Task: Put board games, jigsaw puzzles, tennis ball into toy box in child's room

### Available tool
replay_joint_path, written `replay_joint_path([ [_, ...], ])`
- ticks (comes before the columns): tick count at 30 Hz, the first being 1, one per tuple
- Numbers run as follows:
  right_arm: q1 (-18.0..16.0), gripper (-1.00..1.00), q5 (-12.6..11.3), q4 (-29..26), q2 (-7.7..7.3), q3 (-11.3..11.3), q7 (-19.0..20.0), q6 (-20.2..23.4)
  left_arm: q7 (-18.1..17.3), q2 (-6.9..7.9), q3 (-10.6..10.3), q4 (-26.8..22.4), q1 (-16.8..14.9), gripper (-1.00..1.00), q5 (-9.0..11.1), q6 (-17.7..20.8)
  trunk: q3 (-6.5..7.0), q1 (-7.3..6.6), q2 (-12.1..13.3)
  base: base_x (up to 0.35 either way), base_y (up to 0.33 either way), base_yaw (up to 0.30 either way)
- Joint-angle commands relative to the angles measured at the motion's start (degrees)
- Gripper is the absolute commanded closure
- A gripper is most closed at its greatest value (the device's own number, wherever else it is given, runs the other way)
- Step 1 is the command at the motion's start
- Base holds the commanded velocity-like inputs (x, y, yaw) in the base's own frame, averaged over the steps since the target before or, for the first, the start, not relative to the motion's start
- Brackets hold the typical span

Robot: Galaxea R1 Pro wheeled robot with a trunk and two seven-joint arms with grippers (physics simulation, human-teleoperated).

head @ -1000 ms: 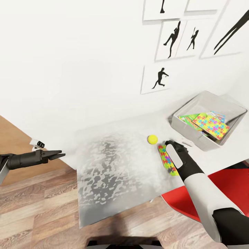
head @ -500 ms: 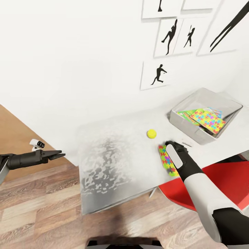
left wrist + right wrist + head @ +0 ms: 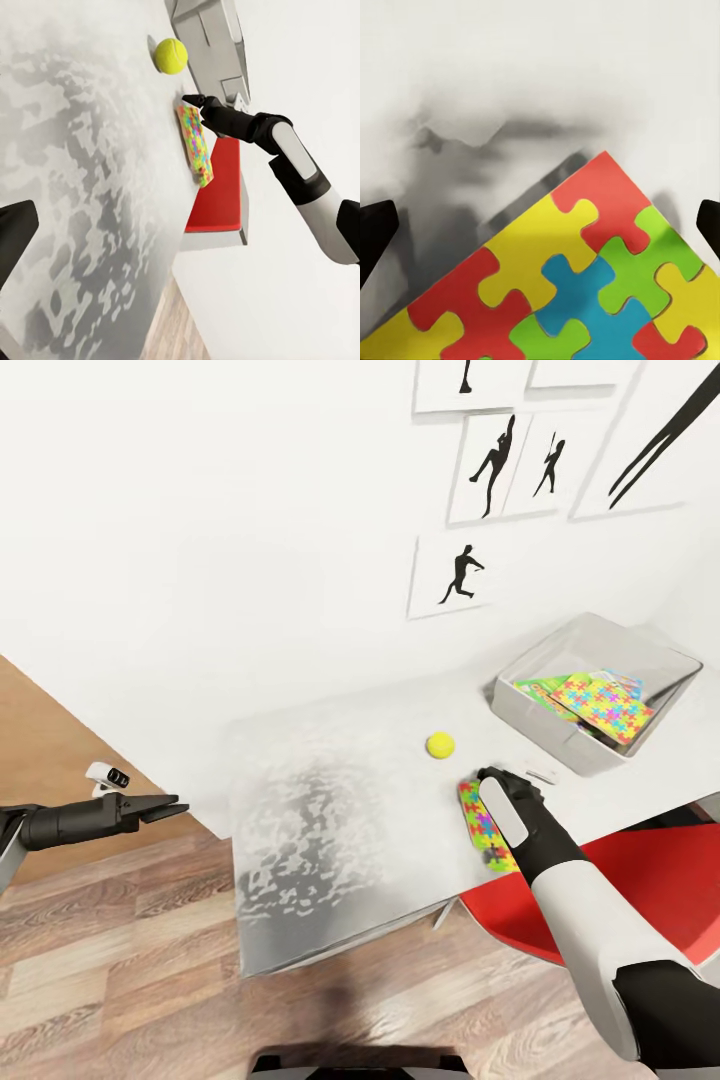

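One jigsaw puzzle is held above the white table near its front edge. My right gripper holds the puzzle by its far end. In the right wrist view the puzzle lies between the two spread fingertips. The tennis ball rests a little beyond the gripper, apart from it. The grey toy box stands at the right and holds another jigsaw puzzle on top of flat board games. My left gripper hangs open over the floor, left of the table.
A red chair seat sits under the table's right part, beside my right arm. A white wall with framed black silhouettes backs the table. Wood-plank floor lies to the left and in front.
The head view has shifted slightly, so the table and box sit a little differently in the picture. The ball holds its place on the table, and the puzzle moves along with my right gripper.
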Motion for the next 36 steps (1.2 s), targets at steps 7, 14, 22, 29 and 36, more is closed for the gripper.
replay_joint_path([
  [7,0.0,-1.00,-1.0,0.0,0.00,0.3,-0.4,0.3,-0.2,0.02,-0.1,0.0,0.0,-1.00,0.0,0.6,-0.10,0.05,-0.1,-0.055,0.036,0.000],
  [14,0.0,-1.00,-1.1,0.0,0.05,0.3,-0.4,0.3,-0.2,0.02,-0.1,0.0,0.0,-1.00,0.0,0.6,-0.10,0.05,-0.1,-0.031,0.059,0.000],
  [22,0.0,-1.00,-1.0,0.0,0.17,0.3,-0.4,0.3,-0.2,0.02,-0.1,0.0,0.0,-1.00,0.0,0.6,-0.10,0.05,-0.1,-0.034,0.082,0.000],
  [29,0.0,-1.00,-1.0,0.0,0.18,0.3,-0.4,0.3,-0.2,0.02,-0.1,0.0,0.0,-1.00,0.0,0.6,-0.10,0.05,-0.1,-0.117,0.080,0.000],
  [36,0.0,-1.00,-1.0,0.0,0.32,0.4,-0.4,0.3,-0.2,0.02,-0.1,0.0,0.0,-1.00,0.0,0.6,-0.10,0.05,-0.1,-0.113,0.085,0.000],
])
